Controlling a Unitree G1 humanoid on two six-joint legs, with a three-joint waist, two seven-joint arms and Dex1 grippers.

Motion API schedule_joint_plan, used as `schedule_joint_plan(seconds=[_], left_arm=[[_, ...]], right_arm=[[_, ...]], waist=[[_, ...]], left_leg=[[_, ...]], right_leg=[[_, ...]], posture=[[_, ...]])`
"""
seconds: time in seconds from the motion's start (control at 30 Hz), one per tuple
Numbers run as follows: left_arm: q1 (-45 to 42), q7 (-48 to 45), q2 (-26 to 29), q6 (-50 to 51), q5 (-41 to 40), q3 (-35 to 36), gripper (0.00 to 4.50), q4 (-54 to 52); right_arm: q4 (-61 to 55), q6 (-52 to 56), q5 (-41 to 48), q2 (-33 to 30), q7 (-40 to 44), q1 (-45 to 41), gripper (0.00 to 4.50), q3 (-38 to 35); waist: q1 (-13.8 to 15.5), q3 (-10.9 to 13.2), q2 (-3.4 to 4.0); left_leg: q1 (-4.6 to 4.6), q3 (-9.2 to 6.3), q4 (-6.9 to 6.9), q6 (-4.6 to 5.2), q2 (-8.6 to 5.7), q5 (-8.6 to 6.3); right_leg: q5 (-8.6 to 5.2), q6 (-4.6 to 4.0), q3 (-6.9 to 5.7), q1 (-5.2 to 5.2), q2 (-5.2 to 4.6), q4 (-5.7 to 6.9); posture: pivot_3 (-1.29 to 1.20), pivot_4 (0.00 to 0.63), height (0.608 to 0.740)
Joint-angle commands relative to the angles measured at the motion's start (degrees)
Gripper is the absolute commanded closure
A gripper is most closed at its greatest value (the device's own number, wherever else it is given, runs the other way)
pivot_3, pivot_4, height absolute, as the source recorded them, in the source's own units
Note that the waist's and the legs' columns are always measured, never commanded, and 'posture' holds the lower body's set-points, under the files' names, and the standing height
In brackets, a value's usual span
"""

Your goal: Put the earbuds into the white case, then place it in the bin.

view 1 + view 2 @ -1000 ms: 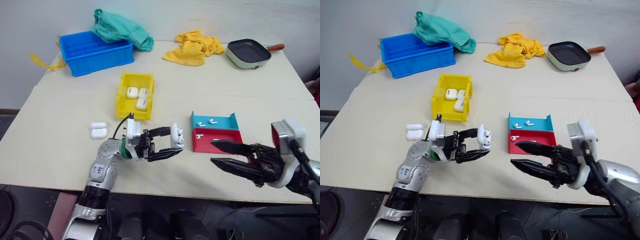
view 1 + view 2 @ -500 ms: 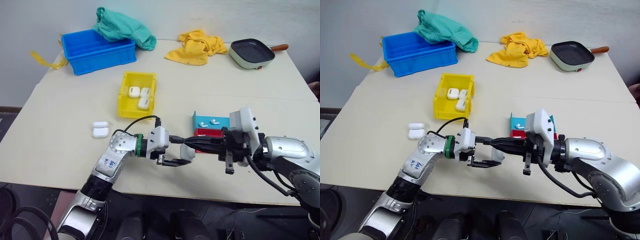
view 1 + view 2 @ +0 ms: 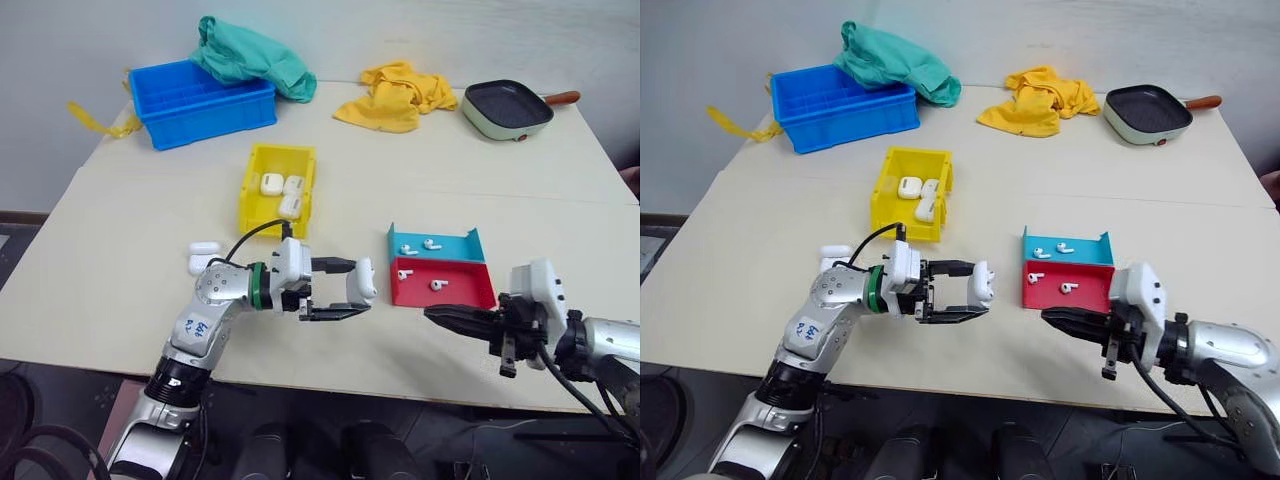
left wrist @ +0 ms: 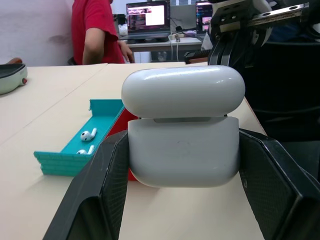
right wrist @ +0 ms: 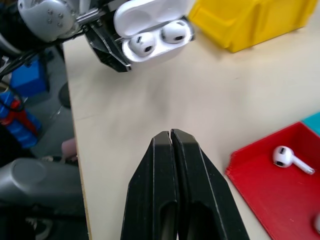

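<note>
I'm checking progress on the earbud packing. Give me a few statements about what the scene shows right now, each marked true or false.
1. The left gripper holds the white case. True.
2. The held case has no earbuds in it. False: two earbuds sit in its open body.
3. The right gripper is shut and holds nothing. True.
4. The yellow bin is bare. False: three white cases lie in it.
5. The held case's lid is open. True.
</note>
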Motion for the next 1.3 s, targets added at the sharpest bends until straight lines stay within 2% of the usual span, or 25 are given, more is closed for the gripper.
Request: schedule_joint_plan(seconds=[0.03, 0.33, 0.5, 0.6, 0.77, 1.07, 1.17, 1.27, 1.3], left_arm=[[0.53, -0.95, 1.97, -0.31, -0.33, 0.58, 1.72, -1.58], [-2.34, -1.97, 2.10, 0.26, 4.85, -6.83, 1.72, -0.16], [-3.06, -0.58, 0.45, 1.06, 5.26, -7.49, 1.72, -1.06], [-3.06, -0.40, 0.01, 0.76, 4.93, -7.25, 1.72, -1.79], [-2.89, -0.18, -0.50, -0.15, 4.43, -6.59, 1.72, -2.10], [-1.64, -1.80, -0.86, -2.49, 0.51, -3.82, 1.72, -4.52], [-0.47, -1.02, -0.69, -1.20, -1.08, -2.11, 1.72, -5.41], [1.55, 4.58, -0.58, 4.32, -4.15, 2.73, 1.72, -7.01], [1.85, 6.95, -0.41, 7.00, -5.36, 4.65, 1.72, -7.60]], right_arm=[[-3.39, -2.54, 3.43, 2.78, -0.67, -0.50, 4.47, -3.07], [-7.12, 5.68, 4.44, 4.51, -9.97, -20.46, 4.47, 12.09], [-6.78, 5.91, -1.52, 2.34, -7.97, -24.57, 4.47, 19.09], [-6.13, 5.07, -4.52, 1.30, -6.64, -25.47, 4.47, 20.83], [-4.43, 5.05, -6.53, 0.11, -5.04, -24.44, 4.47, 20.42], [-2.90, 2.34, -7.84, -1.83, -2.57, -14.93, 4.47, 15.15], [-3.40, 2.33, -4.87, 0.26, -3.94, -11.53, 4.47, 10.90], [-4.61, 0.48, 0.55, 5.30, -6.78, -4.66, 4.47, 0.78], [-5.27, -1.44, 0.76, 6.68, -6.25, -1.89, 4.31, -2.36]], waist=[[-0.10, 0.00, 0.00], [-0.86, 0.00, 0.00], [-0.60, 0.00, 0.00], [-0.58, 0.00, 0.00], [-0.48, 0.00, 0.00], [0.02, 0.00, 0.00], [0.05, 0.00, 0.00], [0.10, -0.01, -0.01], [0.09, -0.01, -0.01]], left_leg=[[0.00, 0.01, 0.00, 0.00, 0.00, 0.00], [0.02, -0.01, 0.05, -0.02, 0.00, 0.02], [-0.08, -0.02, 0.02, 0.00, 0.00, 0.00], [-0.09, -0.02, 0.02, 0.00, 0.00, -0.01], [-0.08, -0.02, 0.05, 0.00, 0.00, 0.00], [-0.08, -0.01, 0.05, 0.00, 0.00, 0.00], [-0.07, -0.01, 0.07, 0.00, 0.00, 0.00], [-0.03, -0.03, 0.05, -0.01, 0.00, 0.00], [0.00, -0.04, 0.01, -0.01, 0.00, 0.00]], right_leg=[[0.00, 0.00, 0.00, 0.00, 0.01, -0.01], [0.00, 0.00, 0.02, -0.04, 0.00, 0.11], [0.00, 0.00, 0.00, -0.14, -0.02, 0.11], [0.01, 0.01, 0.00, -0.16, -0.02, 0.10], [0.01, 0.01, 0.00, -0.15, -0.02, 0.12], [0.01, 0.01, -0.01, -0.14, -0.02, 0.16], [0.01, 0.01, -0.01, -0.12, -0.02, 0.17], [0.01, 0.01, -0.02, -0.09, -0.01, 0.21], [0.01, 0.02, -0.02, -0.08, -0.01, 0.23]], posture=[[0.00, 0.150, 0.740], [0.00, 0.150, 0.740], [0.00, 0.150, 0.740], [0.00, 0.150, 0.740], [0.00, 0.150, 0.740], [0.00, 0.150, 0.740], [0.00, 0.150, 0.740], [0.00, 0.150, 0.740], [0.00, 0.150, 0.740]])
